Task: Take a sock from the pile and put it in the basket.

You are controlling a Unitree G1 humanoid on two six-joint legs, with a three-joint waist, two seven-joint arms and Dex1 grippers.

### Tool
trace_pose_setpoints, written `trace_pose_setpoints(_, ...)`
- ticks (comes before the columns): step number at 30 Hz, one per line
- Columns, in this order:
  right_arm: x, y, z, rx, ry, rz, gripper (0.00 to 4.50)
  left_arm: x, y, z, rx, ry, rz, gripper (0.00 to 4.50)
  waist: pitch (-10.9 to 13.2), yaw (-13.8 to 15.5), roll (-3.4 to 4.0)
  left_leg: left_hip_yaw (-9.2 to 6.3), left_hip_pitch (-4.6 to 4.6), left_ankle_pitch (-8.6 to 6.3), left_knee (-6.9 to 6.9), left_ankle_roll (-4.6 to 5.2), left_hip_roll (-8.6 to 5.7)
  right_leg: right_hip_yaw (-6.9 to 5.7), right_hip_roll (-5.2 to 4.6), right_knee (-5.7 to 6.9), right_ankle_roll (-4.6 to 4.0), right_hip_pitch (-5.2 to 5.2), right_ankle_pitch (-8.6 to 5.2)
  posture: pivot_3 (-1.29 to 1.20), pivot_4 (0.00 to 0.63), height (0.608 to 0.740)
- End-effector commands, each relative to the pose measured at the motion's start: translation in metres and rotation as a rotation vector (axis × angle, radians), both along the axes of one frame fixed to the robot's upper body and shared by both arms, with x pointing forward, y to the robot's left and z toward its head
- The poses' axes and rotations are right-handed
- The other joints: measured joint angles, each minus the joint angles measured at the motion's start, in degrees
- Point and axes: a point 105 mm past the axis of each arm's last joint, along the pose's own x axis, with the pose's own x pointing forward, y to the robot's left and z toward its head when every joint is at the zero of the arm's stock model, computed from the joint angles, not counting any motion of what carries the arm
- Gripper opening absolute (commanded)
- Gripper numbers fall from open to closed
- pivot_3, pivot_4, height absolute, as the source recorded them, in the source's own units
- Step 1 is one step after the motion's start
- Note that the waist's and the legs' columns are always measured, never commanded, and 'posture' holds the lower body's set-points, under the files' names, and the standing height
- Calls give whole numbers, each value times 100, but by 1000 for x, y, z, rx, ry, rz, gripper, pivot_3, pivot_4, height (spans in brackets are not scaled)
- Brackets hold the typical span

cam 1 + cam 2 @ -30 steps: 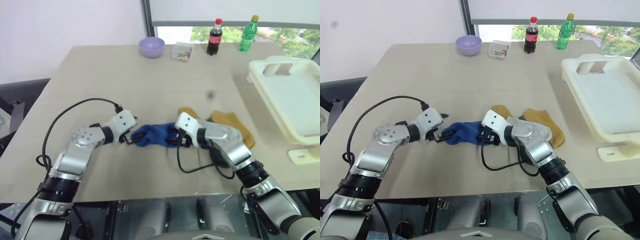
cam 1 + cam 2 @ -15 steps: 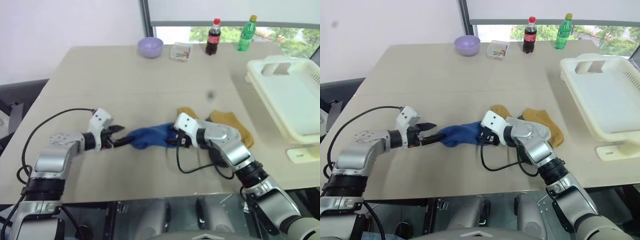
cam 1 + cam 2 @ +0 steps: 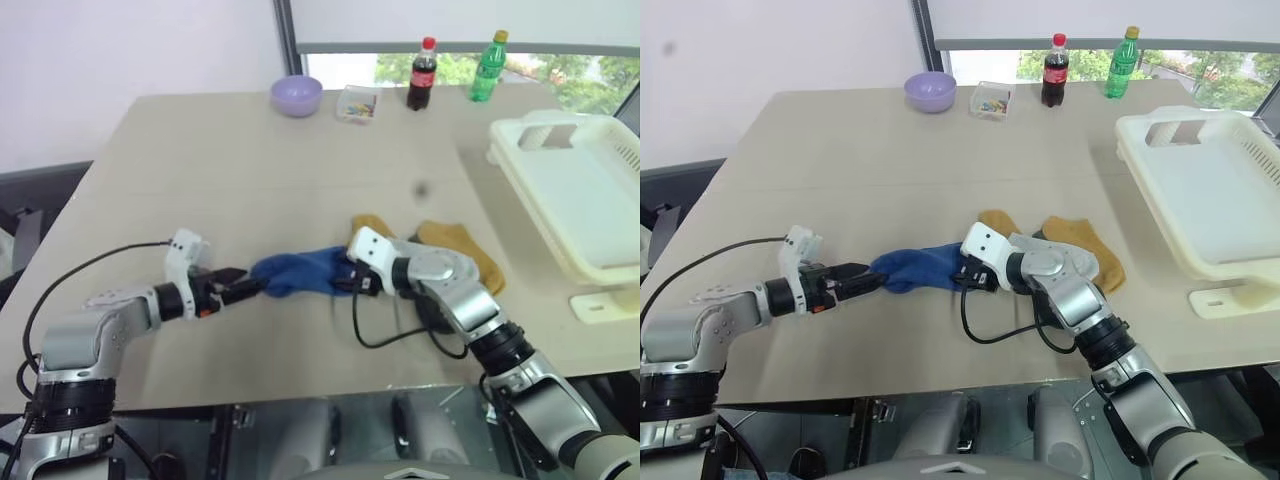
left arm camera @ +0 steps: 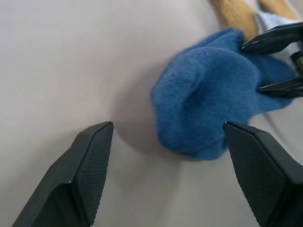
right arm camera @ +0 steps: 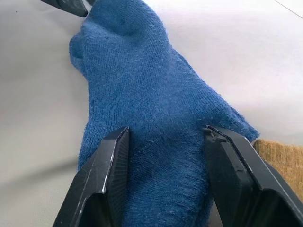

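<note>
A royal-blue sock (image 3: pixel 298 272) lies stretched on the table at the left edge of the pile, next to two mustard-yellow socks (image 3: pixel 462 250). My right gripper (image 3: pixel 349 282) is open over the blue sock's right end; in the right wrist view its fingers (image 5: pixel 110 176) stand apart with the knit between them. My left gripper (image 3: pixel 248 287) lies low on the table just left of the sock's other end, open, and the cloth (image 4: pixel 210 111) sits past its fingertips (image 4: pixel 92 165). The cream basket (image 3: pixel 560 140) stands at the right edge of the table.
A lilac bowl (image 3: pixel 296 95), a small clear box (image 3: pixel 357 103), a cola bottle (image 3: pixel 420 75) and a green bottle (image 3: pixel 488 67) line the far edge. Black cables loop off both wrists over the table.
My left arm has drawn back to the left and down onto the table, and its wrist has rolled. The right gripper and the blue sock have stayed put.
</note>
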Motion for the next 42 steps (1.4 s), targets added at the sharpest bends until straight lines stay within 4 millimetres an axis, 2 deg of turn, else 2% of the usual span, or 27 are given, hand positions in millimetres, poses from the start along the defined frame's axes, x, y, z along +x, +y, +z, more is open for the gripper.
trace_pose_setpoints(1, -9, 16, 21, 63, -60, 87, 2492, -9, -8, -10, -46, 69, -6, 3951, 0, 2, 0, 0, 0, 0, 0, 0, 0, 0, 0, 0, 0, 0, 0, 0, 150, 735)
trace_pose_setpoints(6, -12, 26, 32, 125, -76, 112, 2492, -13, -10, -20, -61, 109, 5, 3951, 0, 3, 0, 0, 0, 0, -3, -1, 0, 2, -5, -1, -1, 0, 0, 0, 150, 735)
trace_pose_setpoints(12, -6, 31, 32, 144, -73, 91, 2492, -20, -19, -30, -71, 145, -23, 3951, 0, 16, 1, 0, 0, -1, -5, -1, -7, -2, -31, -2, -2, -1, 0, 0, 150, 735)
trace_pose_setpoints(18, 6, 21, 5, -2, -59, 48, 2492, -20, -23, -45, -87, 192, -3, 3951, -8, 50, 11, 0, 4, 0, -4, -1, -16, -5, -37, -2, -1, 3, 0, 0, 150, 735)
trace_pose_setpoints(21, 7, 17, -2, -54, -48, 49, 2492, -21, -25, -49, -98, 211, 0, 3951, -20, 49, 27, 0, 5, 0, -5, -1, -18, -5, -37, -2, -1, 4, 0, 0, 150, 735)
trace_pose_setpoints(28, 8, 21, 26, 19, -101, 72, 2492, -23, -24, -52, -106, 219, 11, 3951, -22, 46, 32, 0, 77, -2, -18, 0, -18, -9, -37, -16, 3, 80, -28, 0, 150, 735)
trace_pose_setpoints(31, 1, 30, 45, 58, -125, 122, 2492, -23, -25, -51, -104, 215, 8, 3951, -21, 42, 33, 0, 78, -1, -20, 1, -18, -9, -37, -18, 5, 81, -29, 0, 150, 735)
trace_pose_setpoints(34, -2, 36, 51, 77, -126, 138, 2492, -22, -25, -51, -105, 214, 9, 3951, -21, 43, 34, -2, 82, -1, -27, 1, -16, -9, -40, -18, 4, 80, -29, 0, 150, 735)
trace_pose_setpoints(38, 1, 44, 44, 69, -105, 140, 2492, -23, -25, -50, -111, 210, 7, 3951, -22, 49, 34, -5, 84, -1, -35, 0, -16, -12, -41, -21, 2, 81, -27, 0, 150, 735)
trace_pose_setpoints(42, 6, 44, 25, 7, -66, 127, 2492, -23, -24, -50, -114, 209, 10, 3951, -22, 49, 34, -5, 84, -1, -42, 0, -19, -12, -44, -28, -7, 81, -26, 0, 150, 735)
